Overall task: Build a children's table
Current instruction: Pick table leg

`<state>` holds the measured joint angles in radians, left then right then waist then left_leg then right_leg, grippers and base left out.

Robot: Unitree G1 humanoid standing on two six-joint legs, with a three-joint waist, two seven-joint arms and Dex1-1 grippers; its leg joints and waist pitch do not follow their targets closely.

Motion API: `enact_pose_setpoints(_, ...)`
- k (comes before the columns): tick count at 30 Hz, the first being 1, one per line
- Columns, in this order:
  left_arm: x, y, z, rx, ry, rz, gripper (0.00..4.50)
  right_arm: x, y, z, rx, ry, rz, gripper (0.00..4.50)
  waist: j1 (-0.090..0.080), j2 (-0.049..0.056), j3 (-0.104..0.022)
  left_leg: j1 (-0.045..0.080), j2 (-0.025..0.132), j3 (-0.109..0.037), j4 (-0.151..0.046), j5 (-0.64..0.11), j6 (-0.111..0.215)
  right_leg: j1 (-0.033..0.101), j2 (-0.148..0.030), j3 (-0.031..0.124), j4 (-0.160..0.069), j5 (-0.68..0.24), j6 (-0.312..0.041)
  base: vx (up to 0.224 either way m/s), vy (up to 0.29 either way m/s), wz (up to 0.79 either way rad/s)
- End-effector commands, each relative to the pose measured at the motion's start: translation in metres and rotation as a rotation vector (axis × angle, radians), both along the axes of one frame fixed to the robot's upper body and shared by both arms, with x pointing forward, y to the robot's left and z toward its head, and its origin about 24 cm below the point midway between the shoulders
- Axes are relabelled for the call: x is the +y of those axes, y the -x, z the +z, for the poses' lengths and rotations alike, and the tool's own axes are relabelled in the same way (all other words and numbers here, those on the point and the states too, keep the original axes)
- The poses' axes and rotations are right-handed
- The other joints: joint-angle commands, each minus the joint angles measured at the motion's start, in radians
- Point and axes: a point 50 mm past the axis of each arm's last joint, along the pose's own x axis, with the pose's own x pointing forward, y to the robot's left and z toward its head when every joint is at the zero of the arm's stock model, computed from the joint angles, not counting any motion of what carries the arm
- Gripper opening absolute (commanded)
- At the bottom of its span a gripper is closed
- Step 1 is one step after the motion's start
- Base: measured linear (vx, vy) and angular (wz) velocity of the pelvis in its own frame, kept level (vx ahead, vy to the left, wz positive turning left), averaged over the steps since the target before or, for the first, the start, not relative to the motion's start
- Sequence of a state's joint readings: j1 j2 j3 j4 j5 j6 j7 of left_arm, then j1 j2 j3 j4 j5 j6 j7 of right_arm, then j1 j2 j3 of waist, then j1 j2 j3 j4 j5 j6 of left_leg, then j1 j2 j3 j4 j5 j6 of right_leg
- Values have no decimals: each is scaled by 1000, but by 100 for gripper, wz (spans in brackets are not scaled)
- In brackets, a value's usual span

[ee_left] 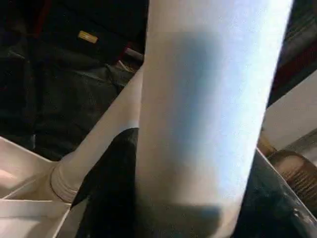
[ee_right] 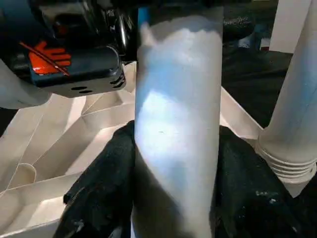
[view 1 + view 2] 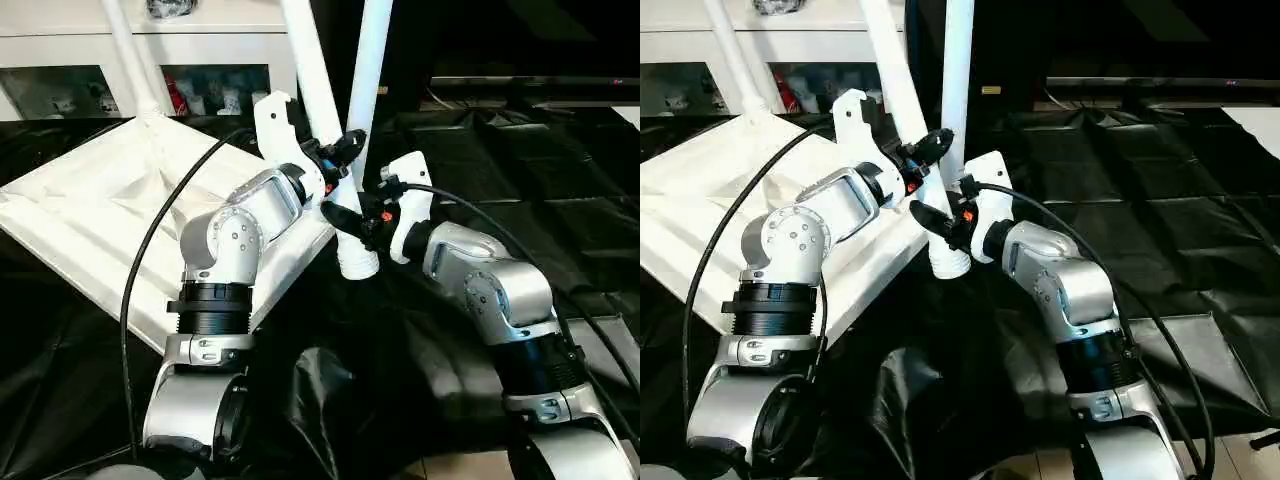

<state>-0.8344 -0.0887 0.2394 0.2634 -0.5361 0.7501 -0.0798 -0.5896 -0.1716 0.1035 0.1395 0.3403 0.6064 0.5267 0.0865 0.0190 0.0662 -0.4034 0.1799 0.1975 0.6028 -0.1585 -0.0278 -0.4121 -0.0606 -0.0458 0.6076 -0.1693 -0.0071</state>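
**Both grippers clamped on one loose table leg**

Upside-down white tabletop (image 3: 90,215) lying tilted on black sheeting (image 3: 560,200), ribbed underside facing up, over on the robot's left. Two legs already standing in corner sockets: far-left leg (image 3: 128,55) rising at the far corner, and a slanted leg (image 3: 312,75) coming up out of the near-right corner, right behind the left wrist.

Third, loose leg (image 3: 366,90) held nearly upright just off the tabletop's right edge, ribbed bottom end (image 3: 357,262) hanging just above the sheeting and not in any socket. Left gripper (image 3: 338,152) closed around it higher up, black fingers (image 1: 111,183) hugging both sides in the wrist view. Right gripper (image 3: 362,222) closed on the same leg lower down, near the ribbed end, fingers (image 2: 99,198) wrapped either side.

White glass-door cabinet (image 3: 60,60) across the back left, small stuff on its shelves too blurry to name.
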Motion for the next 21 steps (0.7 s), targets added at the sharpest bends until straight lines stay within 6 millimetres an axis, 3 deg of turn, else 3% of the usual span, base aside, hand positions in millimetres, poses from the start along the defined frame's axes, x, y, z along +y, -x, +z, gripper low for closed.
enact_pose_setpoints(1,-1,-1,5,-20,5,0,203,-3,-5,11,-28,-28,-27,240,-4,-14,-83,27,39,-24,-57,-162,24,52,-69,37,-79,-238,-146,0,0,0)
enact_pose_setpoints(6,0,2,15,-125,-50,-117,191,-19,-5,18,-8,-64,5,293,0,-11,-84,29,39,-24,-57,-149,34,51,-68,37,-77,-224,-148,0,0,0)
enact_pose_setpoints(8,0,3,16,-156,-76,-178,189,-26,-4,20,-10,-57,20,302,2,-15,-83,30,39,-25,-58,-150,31,51,-69,37,-76,-229,-149,0,0,0)
enact_pose_setpoints(15,4,18,34,-270,38,-491,188,-47,15,25,93,-69,239,304,7,-14,-84,28,38,-22,-54,-129,43,59,-71,38,-69,-195,-180,0,0,0)
enact_pose_setpoints(19,8,31,41,-350,88,-698,188,-51,26,28,118,-70,349,304,3,-17,-82,28,38,-21,-54,-143,43,57,-71,37,-72,-225,-187,0,0,0)
enact_pose_setpoints(21,11,39,45,-394,110,-806,188,-50,35,29,128,-65,429,304,6,-13,-80,32,42,-22,-56,-156,34,54,-72,38,-73,-262,-181,0,0,0)
